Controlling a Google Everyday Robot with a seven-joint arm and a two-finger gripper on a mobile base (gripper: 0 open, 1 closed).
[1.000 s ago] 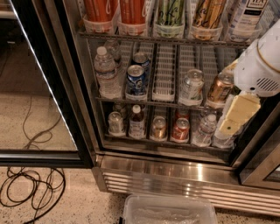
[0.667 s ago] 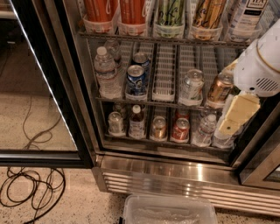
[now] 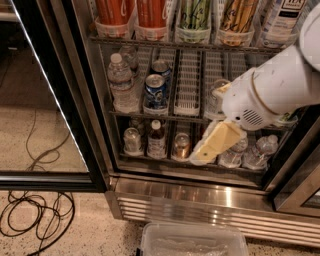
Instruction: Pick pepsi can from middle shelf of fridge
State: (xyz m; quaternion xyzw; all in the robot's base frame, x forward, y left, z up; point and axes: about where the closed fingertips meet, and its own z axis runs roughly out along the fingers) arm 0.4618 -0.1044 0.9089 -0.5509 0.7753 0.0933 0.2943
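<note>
The pepsi can (image 3: 156,91), blue with a silver top, stands at the front of a lane on the middle shelf (image 3: 187,106) of the fridge (image 3: 200,197). A second can (image 3: 161,67) stands behind it. My gripper (image 3: 205,150), cream-coloured on a white arm (image 3: 270,92), hangs in front of the fridge. It is to the right of the pepsi can and lower, level with the bottom shelf and apart from the can. The arm hides the right lanes of the middle shelf.
A water bottle (image 3: 120,82) stands just left of the pepsi can. Small bottles and cans (image 3: 156,140) line the bottom shelf, and tall cans (image 3: 150,12) the top rack. The open glass door (image 3: 55,100) is at left, cables (image 3: 35,215) lie on the floor, and a plastic bin (image 3: 192,240) sits below.
My arm and gripper have swung left, now covering the cans in the right lanes of the middle shelf. The pepsi can has not moved.
</note>
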